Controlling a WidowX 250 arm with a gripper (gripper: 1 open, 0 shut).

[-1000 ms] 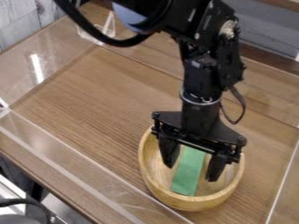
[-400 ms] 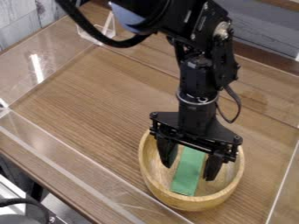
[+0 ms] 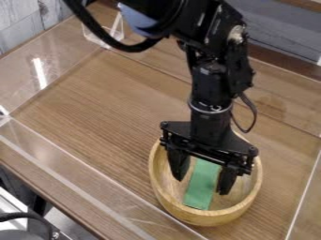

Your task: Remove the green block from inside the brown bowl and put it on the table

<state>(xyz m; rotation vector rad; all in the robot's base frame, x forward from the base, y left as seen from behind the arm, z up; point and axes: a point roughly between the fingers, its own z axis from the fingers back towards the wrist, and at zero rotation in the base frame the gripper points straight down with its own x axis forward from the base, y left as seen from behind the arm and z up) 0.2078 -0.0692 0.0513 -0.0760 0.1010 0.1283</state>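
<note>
Green block [image 3: 201, 185] is lying inside the brown bowl [image 3: 175, 197], on its floor, running lengthwise from under the gripper toward the bowl's near rim, w/ its upper part btwn the fingers. Gripper [image 3: 206, 175] is hovering over the bowl, pointing down, jaws standing wide open, one finger to each side of the block; nothing is being held. Can't tell if the fingertips are touching the bowl floor. Black arm [image 3: 216, 70] is reaching down from the top of the view, a dark cable looping beside it. Bowl is sitting upright on the wood-grain table [image 3: 107, 103], near a clear acrylic wall [image 3: 75, 183].
</note>
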